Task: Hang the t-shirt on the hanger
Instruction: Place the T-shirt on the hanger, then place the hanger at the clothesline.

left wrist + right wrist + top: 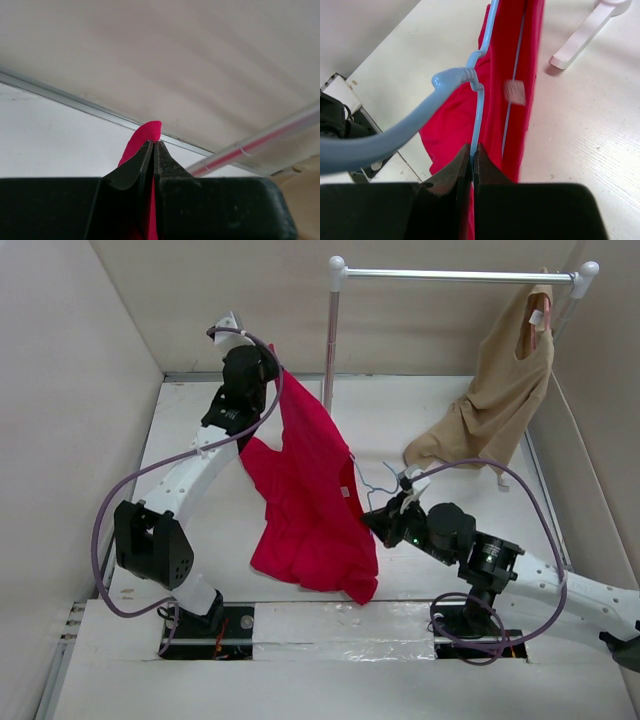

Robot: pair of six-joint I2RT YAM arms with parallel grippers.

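Observation:
The red t-shirt [310,500] hangs from my left gripper [270,368], which is raised at the back left and shut on a fold of its cloth [145,134]. The shirt's lower part drapes down to the table. My right gripper [385,512] is shut on the wire of the light-blue hanger [479,112], just below its twisted neck. The hanger's hook [380,137] curves toward the camera, and its wire arms [516,65] lie against or inside the red cloth [505,60]. A small white neck label [514,92] shows on the shirt. The hanger [370,480] pokes out at the shirt's right edge.
A garment rail [455,276] on a thin post [329,350] stands at the back, with a tan garment [495,390] hanging from its right end. The rail's white foot [585,30] rests on the table to the right of the shirt. Walls enclose the table.

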